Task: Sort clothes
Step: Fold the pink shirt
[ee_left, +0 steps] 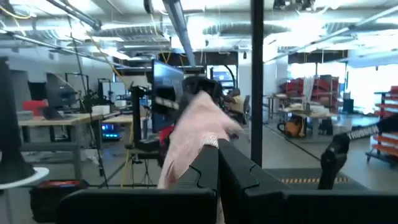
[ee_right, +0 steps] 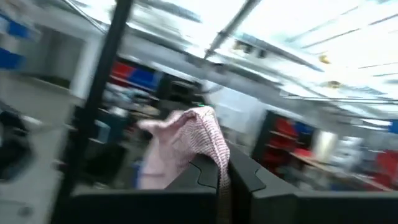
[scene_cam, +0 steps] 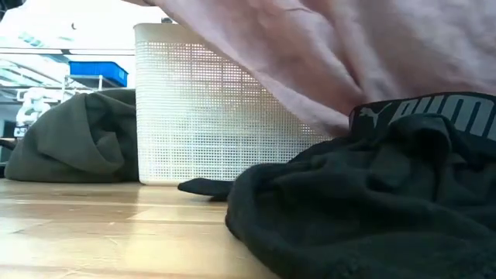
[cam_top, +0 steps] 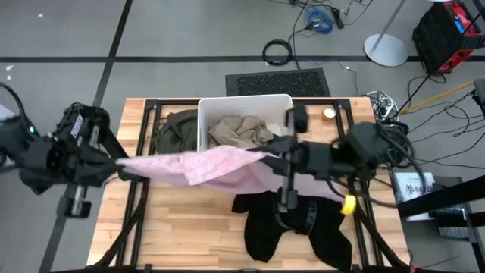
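Observation:
A fuzzy pink garment (cam_top: 204,165) hangs spread above the table from my two grippers. My left gripper (cam_top: 123,161) is shut on its left end and my right gripper (cam_top: 274,157) on its middle. A beige garment (cam_top: 239,130) lies inside the white bin (cam_top: 244,100). An olive-green garment (cam_top: 174,129) lies heaped on the table against the bin's left wall. A black garment (cam_top: 292,224) with a lettered waistband (scene_cam: 434,112) lies on the table under the pink one's right part. My left gripper pinches the pink garment's left end (ee_left: 208,134) between its two shut fingers, coming from the table's left, about level. The cloth bunches just past the fingertips and is lifted clear of the table. My right gripper pinches the pink garment's middle between its two shut fingers, coming from the table's right, about level. The cloth drapes over the fingertips. The garment sags between the two grippers, and its lower edge (scene_cam: 310,116) hangs above the black garment.
The white bin stands at the table's far middle. A small yellow thing (cam_top: 347,203) is fixed to my right gripper's arm. Bare wooden tabletop (cam_top: 182,220) shows at the near left. Black frame rails (cam_top: 144,189) run along the table's sides.

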{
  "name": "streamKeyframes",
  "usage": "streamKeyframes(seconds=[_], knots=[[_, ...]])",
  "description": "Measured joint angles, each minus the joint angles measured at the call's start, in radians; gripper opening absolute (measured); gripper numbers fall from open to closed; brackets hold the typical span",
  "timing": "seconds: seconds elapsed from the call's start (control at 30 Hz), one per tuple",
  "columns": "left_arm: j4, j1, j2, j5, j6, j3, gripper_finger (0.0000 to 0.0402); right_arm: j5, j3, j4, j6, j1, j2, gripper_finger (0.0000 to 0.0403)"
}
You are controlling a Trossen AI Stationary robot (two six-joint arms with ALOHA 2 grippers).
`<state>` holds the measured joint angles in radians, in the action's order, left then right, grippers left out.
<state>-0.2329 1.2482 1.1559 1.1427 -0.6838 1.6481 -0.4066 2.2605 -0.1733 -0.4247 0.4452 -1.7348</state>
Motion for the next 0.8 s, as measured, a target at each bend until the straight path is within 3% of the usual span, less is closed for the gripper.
streamKeyframes(seconds=[0.13,0.27,0.4,0.57,0.63,0.8], knots=[[0.074,0.004,0.002,0.015,0.092,-0.012,0.0,0.036,-0.001,-0.118,0.104,-0.016,0.013,0.0],[0.381,0.004,0.017,0.04,0.44,-0.041,0.0,0.012,0.001,-0.429,0.304,0.027,0.053,0.0],[0.734,-0.012,0.061,0.035,0.863,-0.072,0.0,-0.005,0.001,-0.888,0.667,0.088,0.067,0.0],[0.906,-0.087,0.14,0.002,1.22,-0.184,0.0,-0.006,0.0,-1.349,1.155,0.181,0.02,0.0],[0.913,-0.133,0.179,-0.056,1.308,-0.246,0.0,0.031,-0.018,-1.395,1.29,0.214,-0.002,0.0],[0.821,-0.27,0.302,-0.28,1.408,-0.357,0.0,0.09,-0.107,-1.301,1.358,0.289,-0.008,0.0]])
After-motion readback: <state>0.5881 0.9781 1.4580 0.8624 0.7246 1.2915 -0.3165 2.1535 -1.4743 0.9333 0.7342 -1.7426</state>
